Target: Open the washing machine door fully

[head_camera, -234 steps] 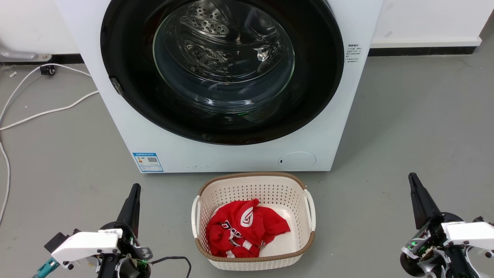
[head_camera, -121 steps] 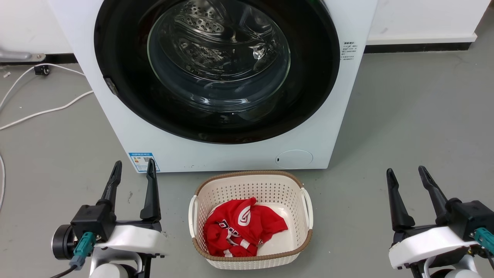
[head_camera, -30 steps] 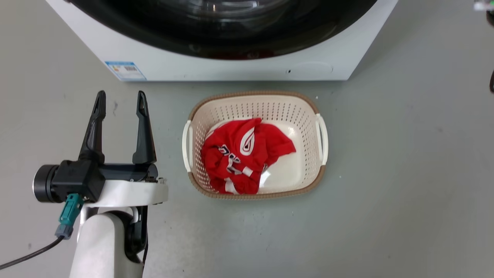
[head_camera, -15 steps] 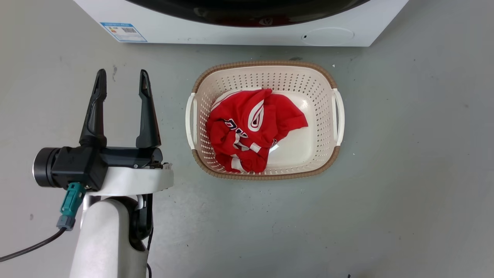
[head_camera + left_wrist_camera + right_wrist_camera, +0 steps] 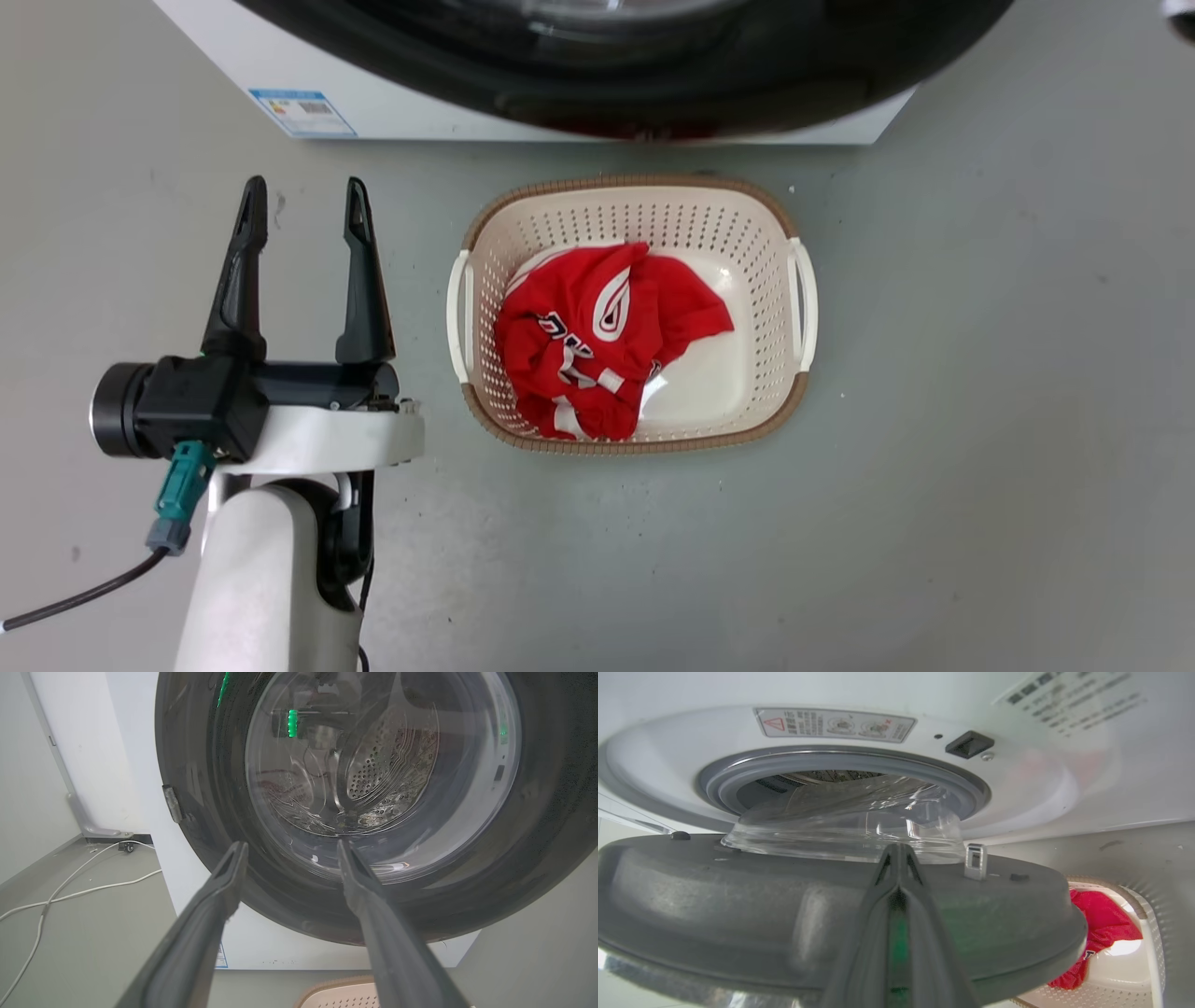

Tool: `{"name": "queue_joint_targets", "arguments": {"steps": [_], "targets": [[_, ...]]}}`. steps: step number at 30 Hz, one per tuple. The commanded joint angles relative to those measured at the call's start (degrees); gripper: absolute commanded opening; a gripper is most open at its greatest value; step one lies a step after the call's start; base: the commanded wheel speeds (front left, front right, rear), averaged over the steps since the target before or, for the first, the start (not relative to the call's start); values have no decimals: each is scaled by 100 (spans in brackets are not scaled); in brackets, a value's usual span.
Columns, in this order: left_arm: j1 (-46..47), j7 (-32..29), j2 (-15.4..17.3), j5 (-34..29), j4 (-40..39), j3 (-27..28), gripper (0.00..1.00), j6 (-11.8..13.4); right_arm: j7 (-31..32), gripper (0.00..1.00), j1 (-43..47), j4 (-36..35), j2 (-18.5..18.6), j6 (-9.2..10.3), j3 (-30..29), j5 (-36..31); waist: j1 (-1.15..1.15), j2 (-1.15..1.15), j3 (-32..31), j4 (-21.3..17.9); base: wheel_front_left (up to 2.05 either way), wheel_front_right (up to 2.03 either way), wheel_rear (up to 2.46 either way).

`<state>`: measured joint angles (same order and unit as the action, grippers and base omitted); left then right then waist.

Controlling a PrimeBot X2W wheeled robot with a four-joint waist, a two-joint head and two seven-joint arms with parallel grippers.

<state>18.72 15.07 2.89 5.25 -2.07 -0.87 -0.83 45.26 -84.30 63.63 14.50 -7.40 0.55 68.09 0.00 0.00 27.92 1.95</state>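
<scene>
A white washing machine (image 5: 411, 117) stands on a grey floor (image 5: 980, 420). Its round black washing machine door (image 5: 738, 896) is partly open. In the right wrist view the door's grey inner face stands away from the cabinet, and the clear glass bowl (image 5: 840, 821) is half out of the grey rubber gasket (image 5: 714, 781).

The right gripper (image 5: 897, 851) lies across that inner face, with its long fingers pointing toward the bowl. Its jaws are pressed together, with nothing seen between them.

The left gripper (image 5: 304, 191) hovers over the floor to the left of a cream basket (image 5: 644, 179), apart from the machine. Its pale forearm (image 5: 261, 579) rises from the bottom edge of the head view. The fingers point toward the machine front, near the blue sticker (image 5: 301, 112). Its jaws are spread wide and hold nothing.

A crumpled red garment (image 5: 597, 345) lies in the basket, which sits on the floor just in front of the machine.
</scene>
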Motion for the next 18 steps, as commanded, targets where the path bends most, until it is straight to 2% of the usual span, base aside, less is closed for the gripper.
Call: {"name": "queue_joint_targets", "arguments": {"steps": [1,18], "targets": [[-102,15,-2,-3,16,0,100,6,165,0,165,-108,-134,-16,-1,94,0,0,-119,-33,0,0,0],[-642,15,-1,9,324,-42,100,-102,1551,0,1934,-1189,-624,-15,224,532,0,0,-1220,-111,0,0,0]]}}
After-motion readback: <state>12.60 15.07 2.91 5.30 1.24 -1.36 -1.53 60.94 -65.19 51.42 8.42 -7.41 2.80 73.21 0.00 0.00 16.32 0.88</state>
